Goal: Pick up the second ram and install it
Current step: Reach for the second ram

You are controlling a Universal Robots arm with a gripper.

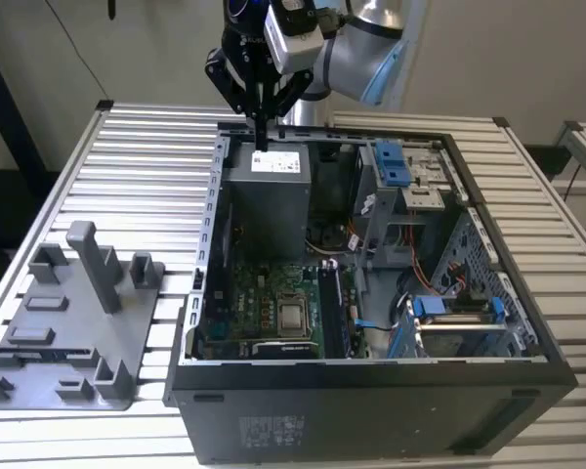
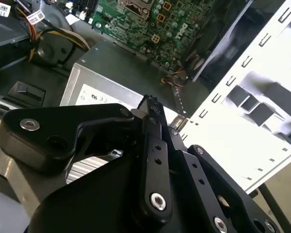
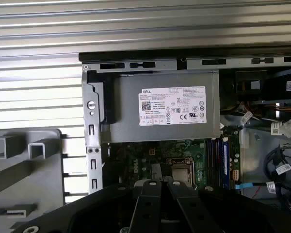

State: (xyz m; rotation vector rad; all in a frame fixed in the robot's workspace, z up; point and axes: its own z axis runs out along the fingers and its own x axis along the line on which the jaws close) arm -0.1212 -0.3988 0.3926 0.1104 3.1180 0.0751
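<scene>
My gripper [image 1: 262, 135] hangs shut, with nothing between its fingers, above the grey power supply [image 1: 272, 191] at the back of the open computer case [image 1: 371, 391]. In the second wrist view the black fingers [image 2: 154, 145] meet at the tips over that power supply [image 3: 165, 107]. A thin dark strip that looks like the second ram [image 1: 37, 352] lies in a slot near the front of the grey holder tray [image 1: 78, 322], far off to the exterior view's left of the gripper. On the green motherboard [image 1: 273, 293] the memory slots [image 1: 334, 311] run beside the processor socket [image 1: 293, 315].
The case stands on a ribbed metal table [image 1: 146, 166]. Upright posts [image 1: 93, 264] rise from the holder tray. Blue drive brackets [image 1: 393, 161] and loose cables [image 1: 439, 283] fill the case's side toward the exterior view's right. The case walls rise around the motherboard.
</scene>
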